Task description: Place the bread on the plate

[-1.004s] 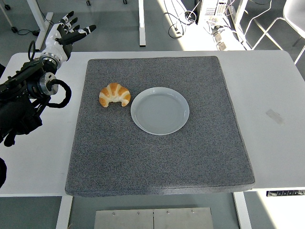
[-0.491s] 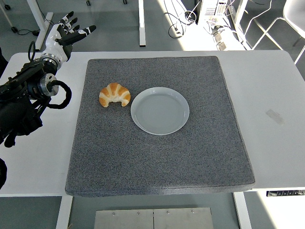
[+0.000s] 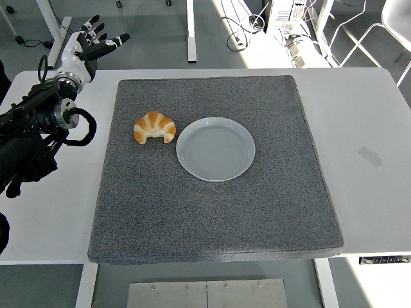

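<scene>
A golden croissant [image 3: 154, 127] lies on the grey mat [image 3: 212, 212], just left of a pale round plate [image 3: 216, 149] that holds nothing. The croissant and the plate's rim are close but apart. My left hand [image 3: 92, 40] hovers over the table's far left corner, well up and left of the croissant, its fingers spread and holding nothing. The black left arm runs down along the left edge. The right arm does not show.
The mat covers most of the white table [image 3: 366, 115]. A small piece of tape [image 3: 370, 156] lies on the table at the right. Desk legs and cables stand on the floor beyond the far edge.
</scene>
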You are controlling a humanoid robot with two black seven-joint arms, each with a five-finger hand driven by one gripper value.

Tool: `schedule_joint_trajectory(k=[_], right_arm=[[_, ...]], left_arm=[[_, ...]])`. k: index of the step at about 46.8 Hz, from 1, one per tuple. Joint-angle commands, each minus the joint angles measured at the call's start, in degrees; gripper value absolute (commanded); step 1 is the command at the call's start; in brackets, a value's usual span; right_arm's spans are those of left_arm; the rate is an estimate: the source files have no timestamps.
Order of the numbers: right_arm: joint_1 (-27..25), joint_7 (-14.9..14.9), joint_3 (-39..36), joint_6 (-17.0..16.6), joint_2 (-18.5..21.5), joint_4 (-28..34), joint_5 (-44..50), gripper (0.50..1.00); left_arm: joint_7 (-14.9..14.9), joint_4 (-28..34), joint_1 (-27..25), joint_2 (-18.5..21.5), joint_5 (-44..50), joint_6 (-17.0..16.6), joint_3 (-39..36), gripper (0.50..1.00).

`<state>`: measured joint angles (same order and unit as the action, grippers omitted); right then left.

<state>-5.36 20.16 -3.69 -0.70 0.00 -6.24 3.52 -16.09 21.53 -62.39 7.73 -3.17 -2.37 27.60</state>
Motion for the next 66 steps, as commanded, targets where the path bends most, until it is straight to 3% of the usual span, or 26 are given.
schedule_joint_trajectory(k=[1, 8, 15, 20, 28, 42, 59, 66], right_arm=[[0.00, -0.03, 0.00, 0.00, 0.00, 0.00, 0.00, 1.000], [0.00, 0.06, 0.00, 0.00, 0.00, 0.00, 0.00, 1.000], [0.00, 0.06, 0.00, 0.00, 0.00, 0.00, 0.00, 1.000], [0.00, -0.03, 0.00, 0.00, 0.00, 0.00, 0.00, 1.000], [0.00, -0.03, 0.00, 0.00, 0.00, 0.00, 0.00, 1.000], [0.00, -0.03, 0.00, 0.00, 0.00, 0.00, 0.00, 1.000], [0.00, -0.03, 0.00, 0.00, 0.00, 0.00, 0.00, 1.000], [0.00, -0.03, 0.00, 0.00, 0.00, 0.00, 0.00, 1.000]], left_arm=[[0.01, 0.00, 0.16, 0.00, 0.00, 0.00, 0.00, 0.975], [0.01, 0.00, 0.69, -0.44, -0.26, 0.00, -0.96, 0.975], [0.01, 0.18, -0.45, 0.35, -0.52, 0.00, -9.05, 0.975], [0.01, 0.62, -1.68, 0.88, -0.52, 0.52, -10.02, 0.975], [0.27, 6.41, -1.77, 2.55, -1.48, 0.35, -12.12, 0.975], [1.06, 16.25, -2.74, 7.03, -19.32, -4.22, -18.63, 0.971], [1.24, 29.44, -5.81, 17.05, -30.66, -4.22, -27.15, 0.971], [6.33, 31.73, -6.96, 17.05, -38.13, -4.13, -32.16, 0.969]])
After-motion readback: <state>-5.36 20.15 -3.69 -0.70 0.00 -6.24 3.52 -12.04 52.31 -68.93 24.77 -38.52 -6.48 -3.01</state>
